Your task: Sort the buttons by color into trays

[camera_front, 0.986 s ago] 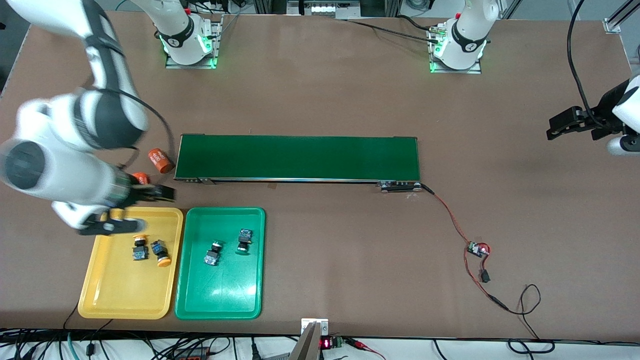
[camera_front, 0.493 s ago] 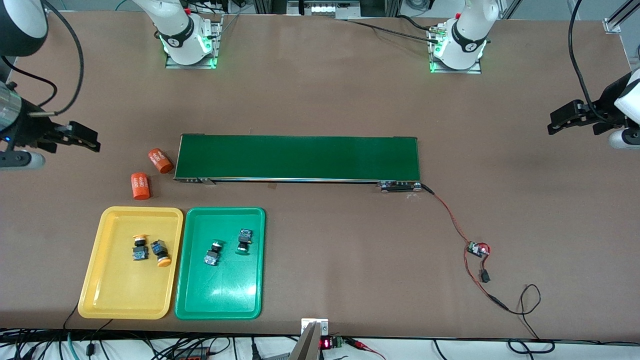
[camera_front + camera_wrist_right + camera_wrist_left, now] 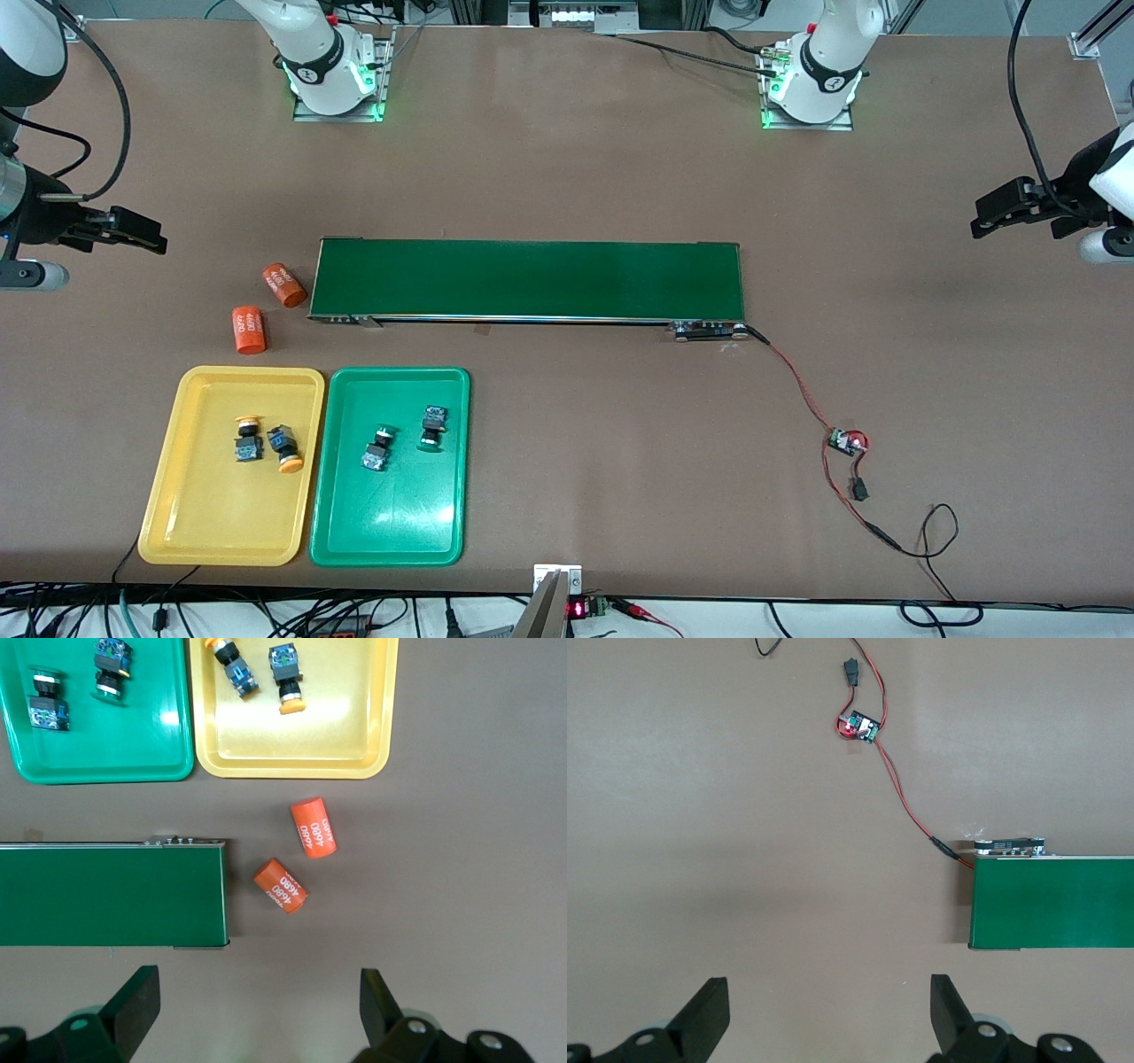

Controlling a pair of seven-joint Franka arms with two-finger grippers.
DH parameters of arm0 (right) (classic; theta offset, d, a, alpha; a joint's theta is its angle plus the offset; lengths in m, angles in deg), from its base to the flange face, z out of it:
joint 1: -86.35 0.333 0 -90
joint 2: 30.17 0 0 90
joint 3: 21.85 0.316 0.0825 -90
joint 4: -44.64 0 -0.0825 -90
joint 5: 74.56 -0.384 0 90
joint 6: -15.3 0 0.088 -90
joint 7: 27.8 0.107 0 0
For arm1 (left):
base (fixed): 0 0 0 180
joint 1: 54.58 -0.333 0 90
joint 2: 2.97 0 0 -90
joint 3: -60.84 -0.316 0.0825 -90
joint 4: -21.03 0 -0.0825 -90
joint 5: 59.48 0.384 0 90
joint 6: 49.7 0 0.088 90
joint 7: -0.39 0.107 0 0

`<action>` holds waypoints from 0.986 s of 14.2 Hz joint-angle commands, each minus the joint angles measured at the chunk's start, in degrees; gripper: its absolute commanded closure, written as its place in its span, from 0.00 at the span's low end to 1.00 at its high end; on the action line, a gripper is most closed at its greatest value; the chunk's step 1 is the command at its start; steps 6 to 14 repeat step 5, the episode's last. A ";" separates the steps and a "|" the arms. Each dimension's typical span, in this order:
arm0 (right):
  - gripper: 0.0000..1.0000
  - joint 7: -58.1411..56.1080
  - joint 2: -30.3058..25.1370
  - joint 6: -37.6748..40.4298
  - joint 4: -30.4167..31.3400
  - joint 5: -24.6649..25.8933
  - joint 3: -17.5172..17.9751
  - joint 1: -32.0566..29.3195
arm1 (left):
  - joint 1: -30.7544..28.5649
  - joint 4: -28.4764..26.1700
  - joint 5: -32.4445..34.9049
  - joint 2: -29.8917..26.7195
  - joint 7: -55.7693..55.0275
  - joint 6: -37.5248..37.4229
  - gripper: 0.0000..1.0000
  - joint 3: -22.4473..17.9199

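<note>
buttons (image 3: 266, 443) with round yellow caps in glossy yellow tray (image 3: 190, 532), green-capped pair (image 3: 403, 434) in green tray (image 3: 443, 532), lower left of frame. right gripper (image 3: 133, 232) and left gripper (image 3: 1005, 213) spread wide, empty, at frame edges.

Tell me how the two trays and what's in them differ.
The yellow tray holds two yellow-capped buttons; the green tray holds two green-capped buttons. The yellow tray lies toward the right arm's end of the table, the green tray beside it, closer to the middle. Both are shallow, rounded rectangles of the same size, with buttons lying tipped over.
</note>
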 commanded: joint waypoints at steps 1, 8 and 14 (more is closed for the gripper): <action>0.00 -0.50 -1.87 0.53 1.79 -0.37 0.33 -1.70 | -0.48 -0.86 1.19 -1.12 0.69 -0.38 0.00 0.44; 0.00 -0.42 -2.14 -0.43 1.36 0.51 0.60 -1.45 | -0.48 -0.86 1.19 -1.12 0.69 -0.29 0.00 0.44; 0.00 -0.42 -2.14 -0.43 1.36 0.51 0.60 -1.45 | -0.48 -0.86 1.19 -1.12 0.69 -0.29 0.00 0.44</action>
